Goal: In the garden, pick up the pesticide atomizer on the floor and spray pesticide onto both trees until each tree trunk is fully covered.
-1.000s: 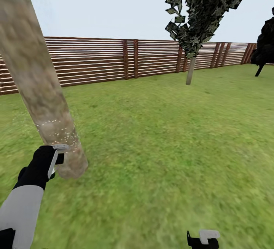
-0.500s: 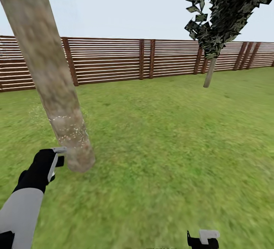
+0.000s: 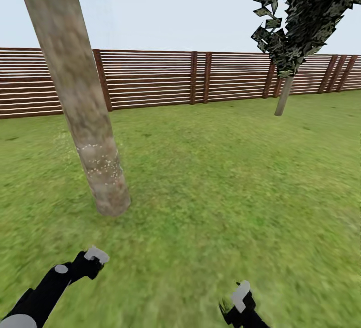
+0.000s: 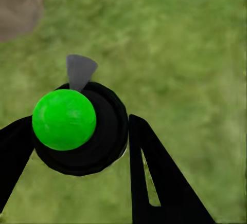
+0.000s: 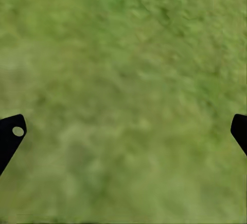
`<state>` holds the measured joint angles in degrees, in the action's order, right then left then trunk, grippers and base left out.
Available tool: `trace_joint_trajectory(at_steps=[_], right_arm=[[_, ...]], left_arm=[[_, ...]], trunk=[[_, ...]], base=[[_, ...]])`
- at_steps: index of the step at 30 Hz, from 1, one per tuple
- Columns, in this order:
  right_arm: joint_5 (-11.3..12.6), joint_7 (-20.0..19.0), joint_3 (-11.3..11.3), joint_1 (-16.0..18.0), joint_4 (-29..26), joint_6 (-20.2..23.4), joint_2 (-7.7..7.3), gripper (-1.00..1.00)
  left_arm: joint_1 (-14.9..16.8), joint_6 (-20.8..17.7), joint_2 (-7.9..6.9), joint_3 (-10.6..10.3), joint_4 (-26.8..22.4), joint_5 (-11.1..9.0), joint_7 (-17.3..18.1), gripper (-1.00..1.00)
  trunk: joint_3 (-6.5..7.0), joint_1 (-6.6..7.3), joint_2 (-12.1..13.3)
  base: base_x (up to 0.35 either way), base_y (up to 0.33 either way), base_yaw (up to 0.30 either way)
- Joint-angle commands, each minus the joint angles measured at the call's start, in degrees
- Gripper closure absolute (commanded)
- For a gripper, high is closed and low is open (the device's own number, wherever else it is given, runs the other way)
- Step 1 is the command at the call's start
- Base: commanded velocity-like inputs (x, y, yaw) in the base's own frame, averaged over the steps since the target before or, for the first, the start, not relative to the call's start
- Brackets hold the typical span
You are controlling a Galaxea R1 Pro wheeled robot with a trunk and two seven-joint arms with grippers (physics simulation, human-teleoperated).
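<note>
— Two grippers, left first?
— Left gripper (image 4: pixel 77 147): fingers closed against a black round object with a green ball (image 4: pixel 64 119); the pesticide atomizer, I cannot tell. Tree trunk (image 3: pixel 82 112) ahead of it, apart, white flecks low down.
— Right?
— Right gripper (image 5: pixel 123 131): spread wide over lawn (image 5: pixel 128 54), holding nothing. Second tree (image 3: pixel 284 95) far ahead by the fence (image 3: pixel 150 79).

Left gripper (image 3: pixel 93 258), formerly raised against the tree trunk (image 3: pixel 85 117), now lowered and well apart; right gripper (image 3: pixel 239 298) risen slightly.
</note>
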<state>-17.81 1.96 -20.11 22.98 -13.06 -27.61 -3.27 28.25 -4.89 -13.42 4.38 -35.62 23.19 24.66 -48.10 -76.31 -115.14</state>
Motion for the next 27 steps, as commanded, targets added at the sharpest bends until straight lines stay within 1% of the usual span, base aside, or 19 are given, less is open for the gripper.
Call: trace_joint_trajectory(at_steps=[1, 2, 4, 6, 7, 8, 10, 13, 14, 16, 17, 18, 19, 21, 23, 24, 25, 26, 27], right_arm=[[-1.73, -4.9, 0.22, 0.16, -0.46, 0.8, -0.08, -1.0], [-2.31, -8.57, 0.23, 0.75, -0.72, 1.45, -0.16, -1.0], [-2.83, -13.5, 0.21, 3.83, -0.93, 2.18, -0.29, -1.0], [-2.98, -21.5, 0.22, 7.16, -0.98, 3.89, -0.32, -1.0], [-3.02, -25.68, 0.24, 8.77, -0.99, 4.73, -0.33, -1.0], [-3.02, -28.54, 0.24, 10.01, -1.0, 5.18, -0.41, -1.0], [-2.98, -31.34, 0.25, 11.59, -1.07, 5.5, -0.85, -1.0], [-3.03, -32.8, 0.22, 11.93, -3.24, 5.72, -0.94, -1.0], [-3.07, -34.2, 0.21, 11.95, -4.15, 5.78, -0.91, -1.0], [-2.99, -36.66, 0.24, 11.96, -5.3, 5.86, -0.83, -1.0], [-2.96, -37.23, 0.25, 11.98, -6.54, 5.87, -0.8, 1.0], [-2.98, -37.58, 0.25, 11.99, -7.66, 5.89, -0.68, 1.0], [-2.97, -37.72, 0.21, 12.0, -8.15, 5.9, -0.51, 1.0], [-3.0, -37.8, 0.13, 12.0, -8.69, 5.9, -0.25, 1.0], [-2.94, -37.89, 0.02, 12.0, -10.12, 5.96, 0.38, 1.0], [-2.95, -37.9, 0.0, 12.0, -10.5, 5.98, 1.22, 1.0], [-3.04, -38.31, -0.02, 12.0, -10.61, 5.99, 2.19, 1.0], [-3.12, -39.89, -0.06, 12.0, -10.68, 5.99, 3.13, 1.0], [-3.15, -41.37, -0.08, 12.0, -10.96, 5.99, 3.86, 1.0]], left_arm=[[-0.01, 2.02, -0.01, 0.07, 1.14, 1.94, 2.67, 1.0], [-0.02, 3.21, -0.02, -0.32, 1.88, 2.76, 4.26, 1.0], [0.09, 4.23, 0.04, -0.71, 2.44, 3.45, 7.85, 1.0], [0.22, 4.59, 0.13, -1.33, 2.51, 4.22, 11.82, 1.0], [0.34, 4.65, 0.18, -2.62, 2.5, 5.66, 13.78, 1.0], [0.41, 4.7, 0.21, -3.96, 2.38, 7.18, 15.22, 1.0], [0.59, 4.7, 0.36, -5.58, 1.96, 9.24, 16.82, 1.0], [0.66, 4.57, 0.65, -5.91, 1.88, 9.68, 17.76, 1.0], [0.62, 4.5, 0.81, -6.02, 1.88, 10.0, 17.86, 1.0], [0.59, 4.29, 1.39, -6.07, 1.87, 11.36, 18.0, 1.0], [0.63, 4.2, 1.86, -6.06, 1.87, 12.41, 18.03, 1.0], [0.65, 4.09, 2.2, -6.06, 1.87, 13.65, 18.04, 1.0], [0.66, 4.04, 2.45, -6.06, 1.87, 14.36, 18.35, 1.0], [0.66, 4.02, 3.55, -6.09, 1.83, 14.98, 19.91, 1.0], [0.66, 3.96, 4.64, -6.13, 1.79, 15.19, 20.56, 1.0], [0.7, 3.94, 5.53, -6.62, 1.79, 15.64, 20.69, 1.0], [0.76, 3.87, 6.04, -7.68, 1.78, 16.41, 20.73, 1.0], [0.8, 3.7, 6.45, -8.87, 1.78, 17.28, 20.75, 1.0], [0.82, 3.61, 7.05, -9.55, 1.76, 17.87, 20.76, 1.0]], trunk=[[-0.05, 0.01, -0.02], [-0.05, 0.01, -0.02], [-0.05, 0.01, -0.02], [-0.05, 0.01, -0.02], [-0.05, 0.01, -0.02], [-0.05, 0.01, -0.02], [-0.05, 0.01, -0.02], [-0.05, 0.01, -0.02], [-0.05, 0.01, -0.02], [-0.05, 0.01, -0.02], [-0.05, 0.01, -0.02], [-0.05, 0.01, -0.02], [-0.05, 0.01, -0.02], [-0.05, 0.01, -0.02], [-0.05, 0.01, -0.02], [-0.05, 0.01, -0.02], [-0.05, 0.01, -0.02], [-0.05, 0.01, -0.02], [-0.05, 0.01, -0.02]], base=[[-0.001, 0.0, 0.0], [0.0, 0.0, 0.0], [0.0, 0.0, 0.0], [0.0, 0.0, 0.0], [0.0, 0.0, 0.0], [0.0, 0.0, 0.0], [0.0, 0.0, 0.0], [0.0, 0.0, 0.0], [0.0, 0.0, 0.0], [0.0, 0.0, 0.0], [0.0, 0.0, 0.0], [0.0, 0.0, 0.0], [0.0, 0.0, 0.0], [0.0, 0.0, 0.0], [0.0, 0.0, 0.0], [0.0, 0.0, 0.0], [0.0, 0.0, 0.0], [0.0, 0.0, 0.0], [0.0, 0.0, 0.0]])
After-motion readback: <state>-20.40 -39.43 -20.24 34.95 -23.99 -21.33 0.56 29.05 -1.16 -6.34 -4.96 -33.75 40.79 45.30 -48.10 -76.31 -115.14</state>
